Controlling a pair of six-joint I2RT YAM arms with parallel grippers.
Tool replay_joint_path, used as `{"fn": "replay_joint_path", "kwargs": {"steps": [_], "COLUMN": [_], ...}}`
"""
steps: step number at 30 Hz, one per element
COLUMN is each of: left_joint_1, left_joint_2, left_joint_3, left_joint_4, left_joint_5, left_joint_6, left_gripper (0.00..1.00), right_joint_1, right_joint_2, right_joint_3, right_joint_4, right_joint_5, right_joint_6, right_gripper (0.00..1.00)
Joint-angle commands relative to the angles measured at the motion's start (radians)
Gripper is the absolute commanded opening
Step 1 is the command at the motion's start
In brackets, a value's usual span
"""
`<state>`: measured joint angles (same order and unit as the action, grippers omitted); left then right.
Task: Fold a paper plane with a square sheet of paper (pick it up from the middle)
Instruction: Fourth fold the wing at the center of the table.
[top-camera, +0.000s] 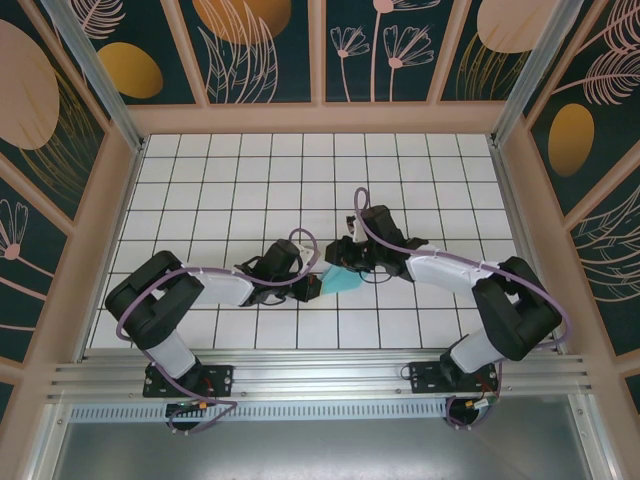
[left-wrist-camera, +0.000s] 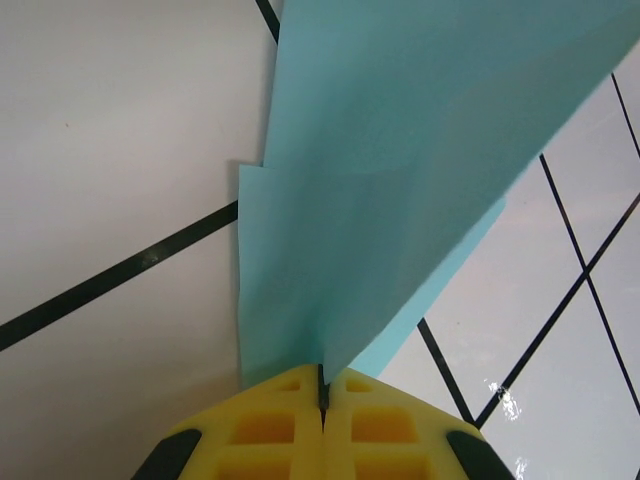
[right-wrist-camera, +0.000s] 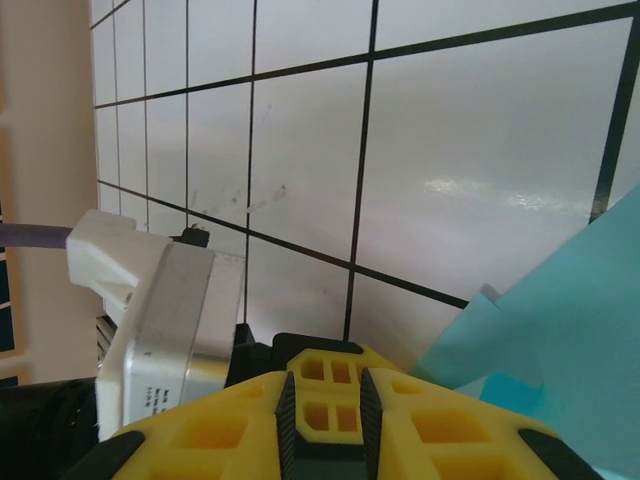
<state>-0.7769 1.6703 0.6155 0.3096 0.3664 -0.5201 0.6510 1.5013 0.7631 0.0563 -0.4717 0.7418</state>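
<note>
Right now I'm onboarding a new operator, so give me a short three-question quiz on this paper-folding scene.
1. True or false: the left gripper is shut on the folded paper.
2. In the right wrist view, where is the folded paper relative to the right gripper? A) at the picture's left side B) at the picture's right side C) clamped between its fingers
3. Fill in: the table is covered in white ___ with dark lines.
Key: 1 true; 2 B; 3 tiles.
</note>
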Motion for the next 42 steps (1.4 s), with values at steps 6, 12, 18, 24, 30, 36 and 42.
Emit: {"fn": "replay_joint_path", "kwargs": {"steps": [6,12,18,24,30,36,42], "left_joint_1": [0.013,0.016,0.017,0.018,0.019,0.029,0.054], "left_joint_2": [0.03,0.039,0.038,0.036,0.038,0.038,0.037], "left_joint_3": [0.04,0.056,0.067,0.058,0.056,0.051,0.023], "left_joint_4": [0.025,0.013,0.006,-0.007,0.004,0.043,0.108], "left_joint_5": [0.083,0.104,0.119,0.095,0.08,0.128,0.172], "left_joint_6": [-0.028,-0.038,-0.037,-0.024,-0.053,-0.086,-0.137], "left_gripper": [0.01,0.02,0.1,0.09,0.03,0.0,0.0], "right_joint_1": [0.009,0.007,-0.013,-0.032,-0.036,-0.056,-0.056], "right_joint_2": [0.045,0.07,0.108,0.092,-0.028,-0.1,-0.109], "right_joint_3": [-0.03,-0.046,-0.044,-0.041,-0.043,-0.095,-0.126], "right_joint_4": [0.077,0.094,0.08,0.08,0.035,0.048,0.029], "right_joint_5": [-0.005,0.023,0.046,0.026,0.04,0.007,-0.012], "right_joint_6": [0.028,0.025,0.003,0.001,-0.032,-0.049,-0.06], "right_gripper": [0.24,0.22,0.2,0.22,0.29,0.31,0.31]}}
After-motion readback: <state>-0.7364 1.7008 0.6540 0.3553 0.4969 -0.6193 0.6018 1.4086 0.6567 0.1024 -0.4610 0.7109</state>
